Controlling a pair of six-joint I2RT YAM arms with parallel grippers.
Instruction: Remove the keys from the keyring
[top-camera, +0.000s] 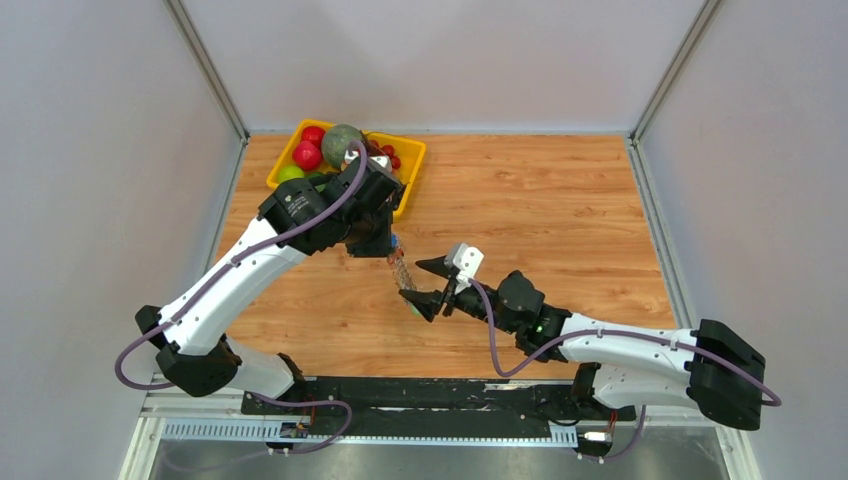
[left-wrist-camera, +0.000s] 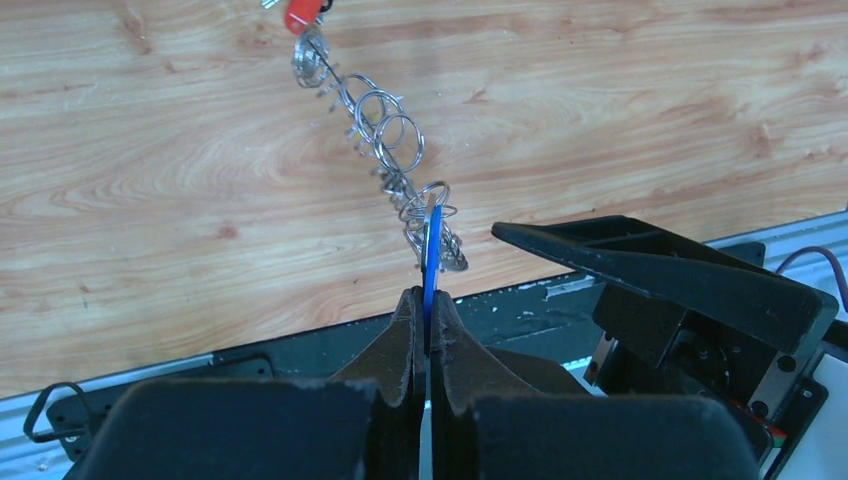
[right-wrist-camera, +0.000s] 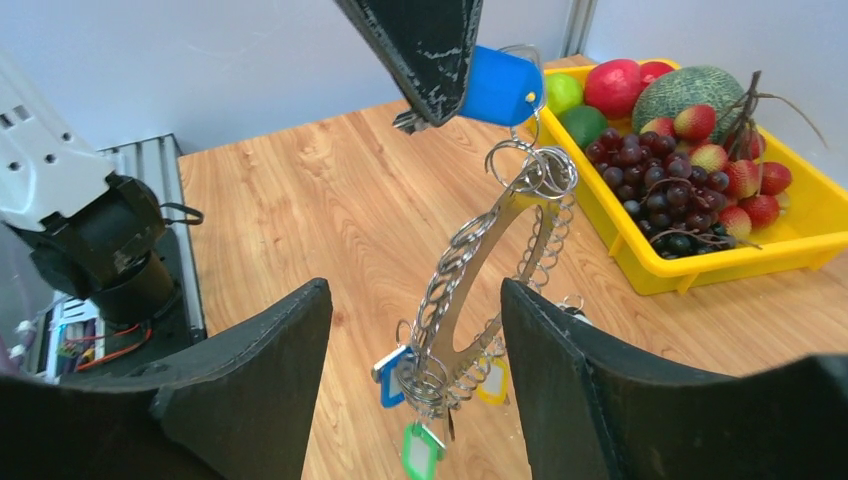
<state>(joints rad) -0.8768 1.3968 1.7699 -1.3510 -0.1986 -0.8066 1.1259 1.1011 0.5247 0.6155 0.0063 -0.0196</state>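
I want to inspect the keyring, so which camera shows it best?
Right wrist: the keyring hangs at full length, close up, with its coils clear. Left wrist shows it foreshortened, running away from the camera. Top view shows only a small blur.

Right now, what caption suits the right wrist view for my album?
Pinching a blue key, the left gripper dangles the keyring between the open fingers of the right gripper.

Red key (left-wrist-camera: 300, 12) cut off at top edge, left wrist view. Blue key (left-wrist-camera: 432, 250) blade buried in left tool (left-wrist-camera: 427, 300). Overhead: keys (top-camera: 411, 302) too small to separate.
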